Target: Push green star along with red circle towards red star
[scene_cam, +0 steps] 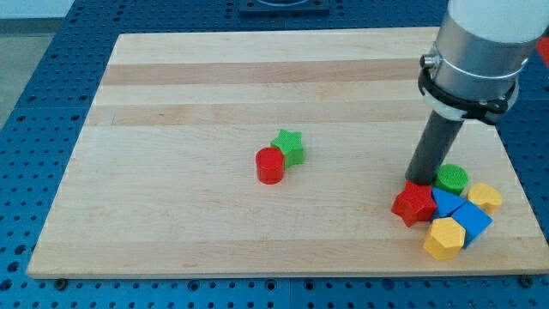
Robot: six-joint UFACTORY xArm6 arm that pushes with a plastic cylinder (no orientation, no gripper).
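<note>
Wooden board (171,103): our tip (418,181), holding nothing, touching red star (413,204) near bottom-right corner; green star (289,146) touching red circle (269,165) mid-board.

The counter (214,94) is pale wood with a smooth matt grain, lying on a blue perforated metal base (34,77). Red circle (269,165), green star (289,146) and red star (413,204) look like smooth plastic, faintly glossy

Bright, even light falls from overhead on the pale wooden table (214,103). Shadows are short and soft, hugging each block's base. The focus is sharp throughout, with no glare, and the edges look undistorted.
</note>
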